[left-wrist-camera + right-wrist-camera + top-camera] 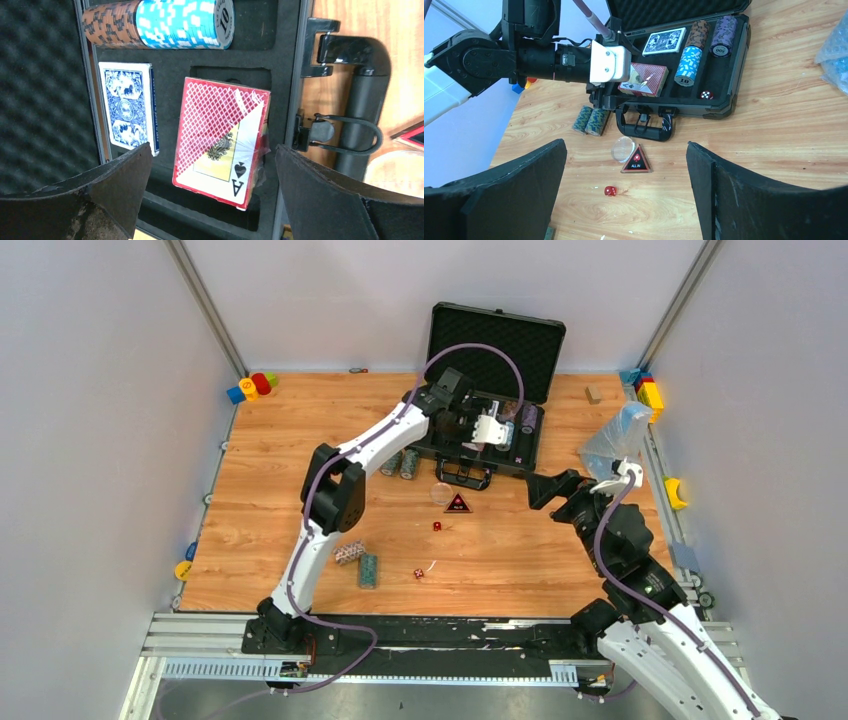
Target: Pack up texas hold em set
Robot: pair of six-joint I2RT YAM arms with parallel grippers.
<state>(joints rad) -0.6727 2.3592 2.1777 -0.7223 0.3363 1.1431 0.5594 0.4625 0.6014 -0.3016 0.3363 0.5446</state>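
Bright even overhead light, soft shadows; glare on red deck (220, 135) wrap; near fingers blurred

we see a table (260, 470) of warm wood grain, smooth with a soft sheen. the case (736, 75) looks like hard black plastic, matt, and its lid lining (45, 90) is rough, dimpled black foam. the handle (360, 55) is glossy black. the red deck (220, 130) is in crinkled, shiny clear wrap; the blue deck (127, 110) looks like printed card, duller. at the far right the bag (615, 440) is thin clear plastic, creased.
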